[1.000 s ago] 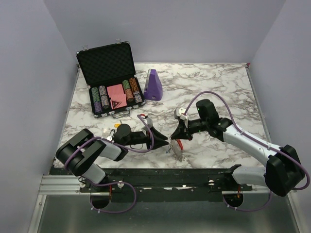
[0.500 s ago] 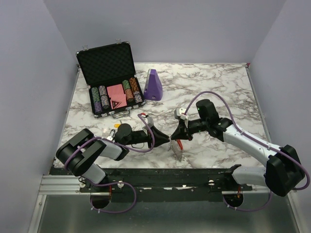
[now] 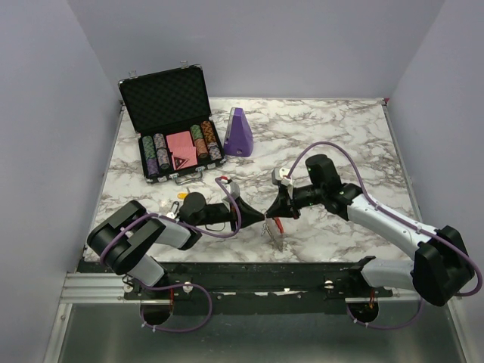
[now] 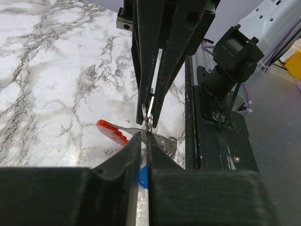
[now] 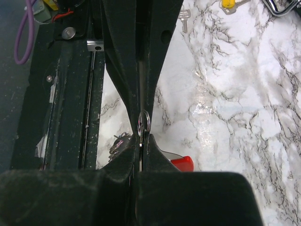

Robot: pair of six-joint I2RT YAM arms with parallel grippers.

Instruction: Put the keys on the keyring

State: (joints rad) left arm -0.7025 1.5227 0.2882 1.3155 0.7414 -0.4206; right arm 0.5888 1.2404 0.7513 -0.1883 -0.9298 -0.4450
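Observation:
My two grippers meet tip to tip above the table's near edge. My right gripper [image 3: 271, 215] [image 5: 141, 139] is shut on a small silver ring [image 5: 143, 123] [image 4: 147, 112] of the keyring. The keyring's red plastic arc [image 3: 279, 225] [image 4: 112, 131] [image 5: 181, 163] and silvery coiled metal [image 4: 167, 143] [image 5: 117, 142] hang under it. My left gripper [image 3: 259, 221] [image 4: 145, 136] is shut on the same ring; a thin silvery key with a blue tag [image 4: 143, 176] hangs below. A yellow-tagged key [image 3: 163, 203] [image 5: 229, 4] and a plain silver key [image 5: 184, 20] lie on the marble to the left.
An open black case [image 3: 168, 97] with poker chips stands at the back left, a purple wedge-shaped object [image 3: 239, 132] beside it. A silver clip [image 3: 175, 207] lies by the left arm. The black rail of the table's near edge [image 4: 216, 141] runs just beside the grippers.
Both grippers stay tip to tip at the same spot. The hanging keyring has shifted very slightly; nothing was let go.

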